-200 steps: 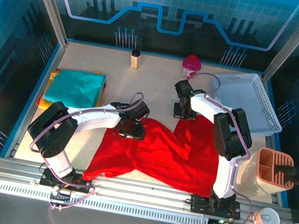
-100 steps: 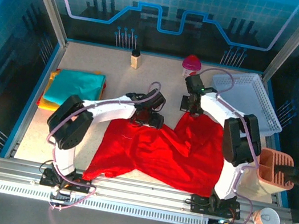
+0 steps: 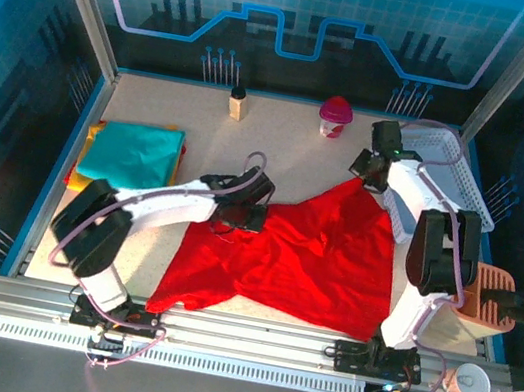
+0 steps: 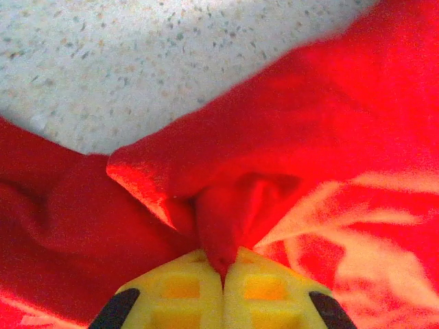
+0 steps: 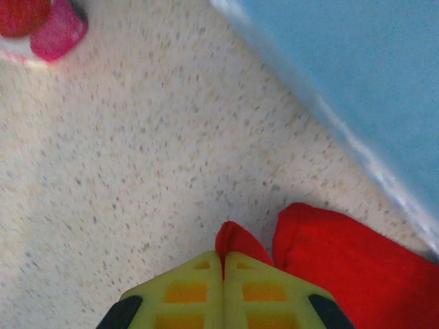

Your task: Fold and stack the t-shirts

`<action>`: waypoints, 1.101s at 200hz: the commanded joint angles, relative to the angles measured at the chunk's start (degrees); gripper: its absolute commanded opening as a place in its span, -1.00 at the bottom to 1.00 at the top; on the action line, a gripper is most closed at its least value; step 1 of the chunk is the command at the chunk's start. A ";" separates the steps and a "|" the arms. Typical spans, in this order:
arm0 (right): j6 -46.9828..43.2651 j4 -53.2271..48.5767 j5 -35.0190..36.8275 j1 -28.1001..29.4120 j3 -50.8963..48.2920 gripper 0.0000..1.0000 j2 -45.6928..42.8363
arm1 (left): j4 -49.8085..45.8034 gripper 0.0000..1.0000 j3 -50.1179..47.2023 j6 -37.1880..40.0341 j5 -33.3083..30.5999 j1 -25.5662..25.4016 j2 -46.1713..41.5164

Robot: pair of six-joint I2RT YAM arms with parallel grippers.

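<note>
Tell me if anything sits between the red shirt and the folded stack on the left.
Nothing visible on the table does: bare tabletop separates the red t-shirt from the folded stack. Only the left arm crosses above that gap, with the left gripper shut on the shirt.

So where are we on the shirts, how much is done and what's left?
Done: the folded stack, teal on top, sits at the left of the table. In hand: the red t-shirt, rumpled and unfolded mid-table, with the left gripper and the right gripper each shut on its far edge. Left: flatten, fold, add to the stack.
</note>
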 commanded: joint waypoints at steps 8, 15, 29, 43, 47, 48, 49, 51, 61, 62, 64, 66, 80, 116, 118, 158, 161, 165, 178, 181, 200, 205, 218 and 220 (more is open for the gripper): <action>5.29 6.69 -3.52 -2.72 -2.22 -1.00 -3.86 | 0.82 -0.98 -5.31 -3.38 -4.71 -3.23 -4.54; 5.49 6.70 -3.77 -2.98 -2.16 -1.00 -3.78 | 1.08 -0.99 -6.69 -4.29 -5.81 -4.42 -5.10; 5.07 6.41 -3.47 -3.15 -1.98 -1.00 -3.26 | 2.61 -0.97 -9.29 -6.18 -8.52 -7.13 -5.97; 4.99 6.83 -3.27 -3.23 -2.29 -1.00 -2.95 | 4.34 -0.97 -11.58 -8.13 -11.09 -10.08 -6.33; 4.82 7.17 -3.52 -3.32 -2.31 -1.00 -2.78 | 4.76 -0.96 -12.03 -8.71 -11.32 -10.76 -6.22; 4.77 7.24 -3.58 -3.38 -2.31 -1.00 -2.77 | 4.87 -0.96 -12.09 -8.85 -11.30 -10.88 -6.11; 4.69 7.32 -3.62 -3.41 -2.31 -1.00 -2.73 | 4.92 -0.96 -12.09 -8.96 -11.26 -11.19 -6.10; 4.64 7.38 -3.77 -3.46 -2.25 -1.00 -2.69 | 5.02 -0.96 -12.24 -9.20 -11.22 -11.38 -5.96; 4.21 7.28 -4.27 -3.62 -1.85 -1.00 -2.48 | 5.44 -0.90 -12.71 -10.15 -11.41 -12.75 -5.11; 4.20 7.30 -4.27 -3.66 -1.82 -1.00 -2.49 | 5.51 -0.88 -12.78 -10.18 -11.44 -12.89 -5.03; 4.14 7.20 -4.24 -3.69 -1.75 -1.00 -2.50 | 5.63 -0.83 -12.81 -10.28 -11.46 -13.19 -4.77; 4.06 7.09 -4.24 -3.83 -1.71 -1.00 -2.50 | 5.73 -0.78 -12.84 -10.30 -11.40 -13.37 -4.49; 3.14 7.01 -4.89 -4.04 -1.61 -1.00 -2.80 | 5.55 -0.40 -12.10 -10.27 -10.49 -14.61 -2.31; 0.01 6.93 -6.29 -3.97 -4.82 -1.00 -6.24 | 3.47 0.13 -8.89 -7.04 -6.80 -12.76 -3.51; -0.22 7.02 -6.35 -3.93 -5.22 -1.00 -6.63 | 3.47 0.13 -8.74 -6.77 -6.41 -12.34 -3.89; -3.14 7.81 -6.04 -3.20 -11.35 -1.00 -12.03 | 1.54 0.10 -3.18 3.31 -0.89 -1.00 -9.61; -3.30 7.98 -6.02 -3.15 -11.74 -1.00 -12.35 | 1.33 0.08 -2.46 4.24 -0.18 -0.07 -9.51; -3.51 8.13 -6.10 -3.18 -12.45 -1.00 -12.79 | 0.86 0.06 -1.42 5.44 0.48 1.14 -9.09; -4.31 8.64 -6.65 -3.01 -14.22 -1.00 -13.90 | -0.38 -0.02 1.97 11.07 0.91 3.44 -7.37; -4.48 8.57 -6.66 -2.94 -14.57 -1.00 -14.11 | -0.25 -0.04 2.57 12.94 0.82 3.69 -6.80; -5.04 8.44 -6.30 -2.86 -16.66 -1.00 -15.65 | -0.51 -0.15 6.08 19.45 0.46 5.99 -1.92; -5.18 8.57 -6.29 -2.77 -17.23 -1.00 -16.17 | -1.00 -0.16 7.20 19.84 1.25 7.16 -0.21; -5.39 8.90 -6.47 -2.75 -18.57 -1.00 -17.11 | -0.83 -0.18 9.52 20.12 5.13 9.59 4.17; -5.46 8.90 -6.49 -2.81 -18.75 -1.00 -17.23 | -0.66 -0.18 9.77 20.04 5.51 9.81 4.78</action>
